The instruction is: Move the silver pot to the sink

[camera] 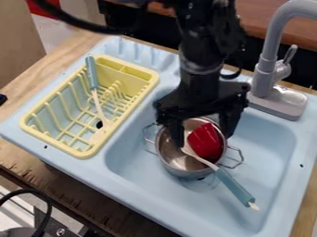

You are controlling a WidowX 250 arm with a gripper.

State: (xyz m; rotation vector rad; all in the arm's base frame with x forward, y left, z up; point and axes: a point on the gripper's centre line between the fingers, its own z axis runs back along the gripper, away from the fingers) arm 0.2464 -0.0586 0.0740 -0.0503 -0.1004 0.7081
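The black gripper (203, 135) hangs down over the sink, its fingers spread apart at the silver pot. The finger on the left of the picture reaches down inside the pot opening, while the one on the right stands by the far right rim. Below it, the silver pot (180, 169) rests in the light blue sink (145, 173), with wire handles at its left and right. A red object (206, 140) lies in the pot between the fingers. A spoon with a blue handle (234, 186) leans out over the pot's front right rim.
Left of the basin stands a yellow dish rack (88, 151) holding another blue-handled utensil (92, 73). A grey faucet (265, 69) rises at the back right. Dark cables cross the upper left and lower left.
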